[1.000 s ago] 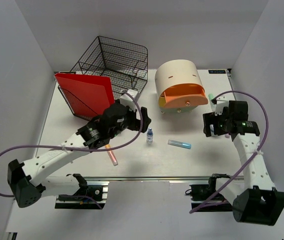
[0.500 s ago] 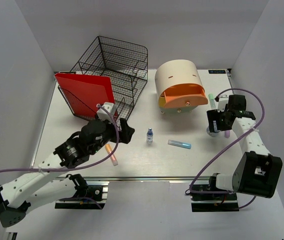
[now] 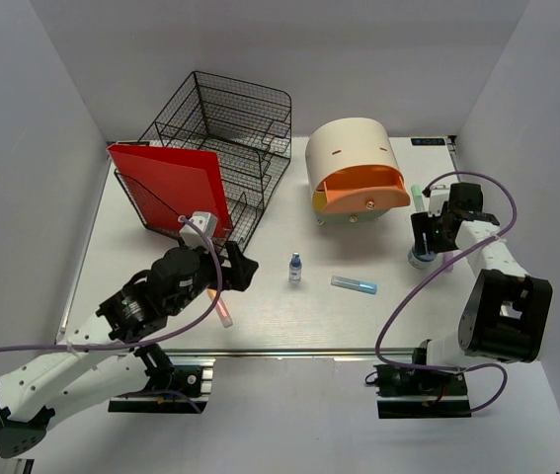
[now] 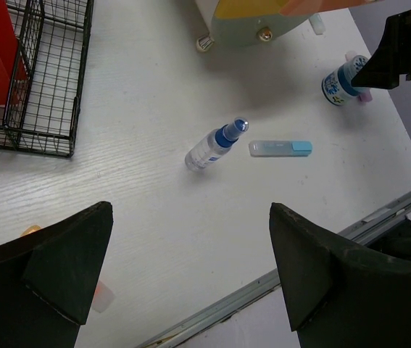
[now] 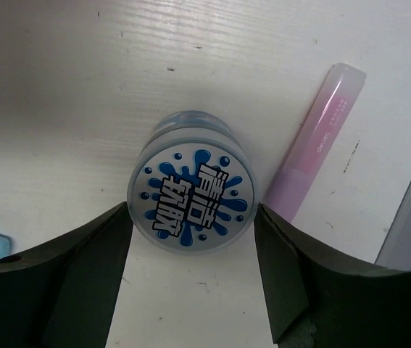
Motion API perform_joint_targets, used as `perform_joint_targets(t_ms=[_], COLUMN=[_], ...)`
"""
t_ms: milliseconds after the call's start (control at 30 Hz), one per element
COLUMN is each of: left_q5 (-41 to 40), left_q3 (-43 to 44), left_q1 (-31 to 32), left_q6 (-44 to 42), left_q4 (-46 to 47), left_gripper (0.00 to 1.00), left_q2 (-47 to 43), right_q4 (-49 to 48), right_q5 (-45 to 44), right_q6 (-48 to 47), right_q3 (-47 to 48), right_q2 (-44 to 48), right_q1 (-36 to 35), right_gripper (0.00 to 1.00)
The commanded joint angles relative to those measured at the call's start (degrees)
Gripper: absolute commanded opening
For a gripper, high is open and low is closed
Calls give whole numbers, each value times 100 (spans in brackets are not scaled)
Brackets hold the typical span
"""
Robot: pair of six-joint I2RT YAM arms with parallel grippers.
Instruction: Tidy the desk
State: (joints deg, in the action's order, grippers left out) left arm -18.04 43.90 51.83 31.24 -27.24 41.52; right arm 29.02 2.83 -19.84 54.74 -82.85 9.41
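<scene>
Our right gripper (image 5: 191,212) points down at a slant, its jaws flanking the round blue-lidded jar (image 5: 194,192) at the centre of the wrist frame. They sit right against the lid, and we cannot tell whether they press it. The jar stands upright, axis toward the camera, on the desk (image 5: 82,80), which fills the middle of the overhead frame. A pink marker (image 5: 314,145) lies just beside the jar, upper right, close to one finger. Our left gripper (image 3: 237,269), wide open and empty, hovers well apart, left of centre overhead.
</scene>
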Motion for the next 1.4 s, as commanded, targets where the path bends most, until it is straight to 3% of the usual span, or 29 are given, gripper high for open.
perform_joint_targets(t_ms=[0, 133, 167, 267, 333, 533, 733, 967, 1367], left_q5=[-33, 29, 29, 38, 29, 11, 46, 82, 125], left_q3=[-39, -31, -22, 22, 57, 66, 119, 180, 286], left_q1=[-15, -15, -15, -15, -15, -15, -15, -15, -15], left_q6=[136, 171, 189, 215, 224, 207, 224, 242, 286], left_q4=[-88, -88, -88, -176, -237, -255, -229, -237, -229], left_gripper=[98, 98, 98, 98, 98, 98, 98, 98, 98], left_q2=[-135, -144, -153, -161, -205, -311, -267, -258, -118], right_q4=[-309, -370, -370, -248, -142, 604, 1062, 827, 78], right_q5=[121, 411, 446, 525, 526, 868, 1623, 3143, 3699], right_q6=[-3, -55, -64, -99, -187, -389, -258, 471, 1034], right_q3=[177, 116, 116, 177, 221, 1063, 2240, 3498, 3965], right_q2=[-12, 23, 32, 146, 478, 1507, 1877, 1483, 701], right_q1=[35, 105, 122, 210, 237, 360, 316, 123, -685], right_gripper=[69, 41, 29, 6, 1, 0, 0, 0, 0])
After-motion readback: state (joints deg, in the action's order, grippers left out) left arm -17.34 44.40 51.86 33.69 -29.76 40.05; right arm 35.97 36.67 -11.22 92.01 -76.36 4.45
